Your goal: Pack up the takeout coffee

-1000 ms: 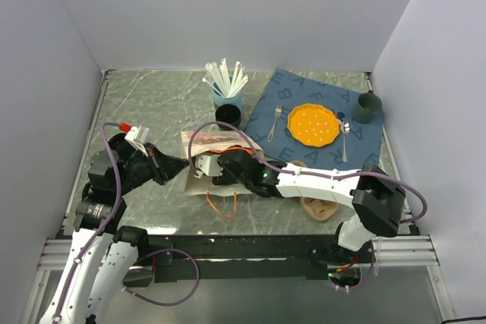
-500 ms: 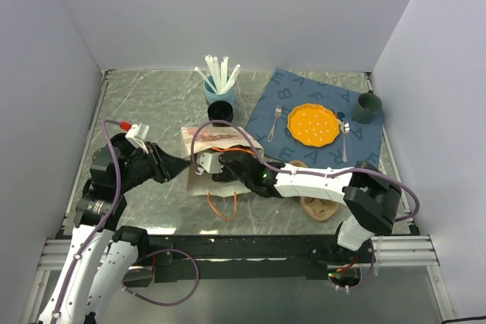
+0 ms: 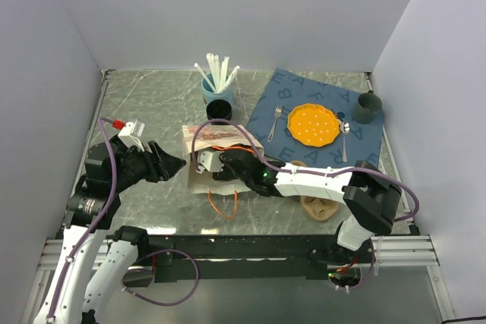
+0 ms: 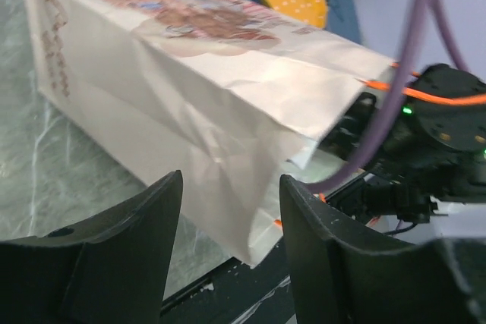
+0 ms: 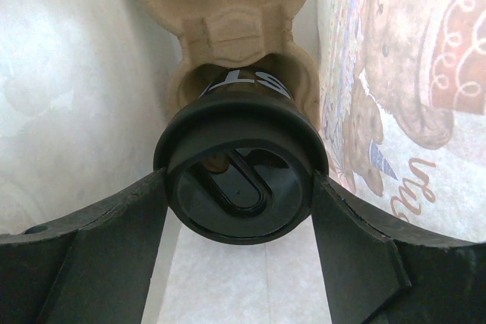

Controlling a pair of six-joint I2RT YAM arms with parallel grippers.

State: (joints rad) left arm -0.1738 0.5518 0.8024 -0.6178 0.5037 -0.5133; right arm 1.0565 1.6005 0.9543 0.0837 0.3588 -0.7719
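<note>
Smooth, glossy black plastic lid on the takeout coffee (image 5: 241, 180), matt, fibrous tan moulded-pulp carrier (image 5: 231, 24), creased white paper bag (image 4: 190, 104) with a faint sheen, polished marbled grey table (image 3: 152, 104), woven-looking blue cloth mat (image 3: 304, 89), shiny metal fork (image 3: 275, 122)

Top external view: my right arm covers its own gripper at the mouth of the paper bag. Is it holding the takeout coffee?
Observer: Yes. In the right wrist view the right gripper has one finger pressed on each side of the takeout coffee.
Operator: What is beyond the cup?
Observer: A brown pulp cup carrier. The cup's far end appears to sit in one of its pockets.
Operator: Is the left gripper clamped on the bag?
Observer: No. In the left wrist view the left gripper is open, and the paper bag lies on its side just ahead of the spread fingers.
</note>
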